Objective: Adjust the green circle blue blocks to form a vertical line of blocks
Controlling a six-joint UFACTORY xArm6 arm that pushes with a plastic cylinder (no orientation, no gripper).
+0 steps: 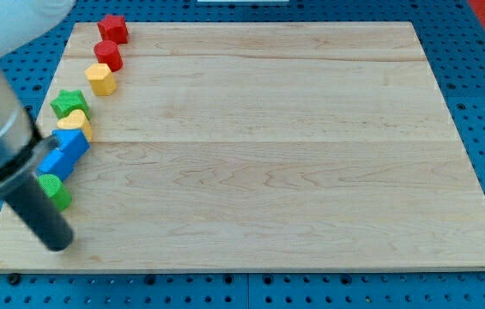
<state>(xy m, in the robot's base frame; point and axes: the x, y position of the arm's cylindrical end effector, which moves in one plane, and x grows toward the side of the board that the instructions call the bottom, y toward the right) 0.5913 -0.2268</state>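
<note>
The green circle (54, 190) lies near the board's left edge, low down. Two blue blocks sit just above it, running up and to the right: one blue block (57, 162) touches the circle and the other blue block (74, 142) lies above that. The three form a slightly slanted line. My tip (57, 245) is at the lower left of the board, just below the green circle and close to it. The rod partly hides the circle's left side.
A yellow block (77, 124), a green star (70, 104), a yellow hexagon (100, 78), a red cylinder (108, 56) and a red star (113, 28) continue the line up the wooden board's (268, 154) left side. The arm's body covers the view's top left.
</note>
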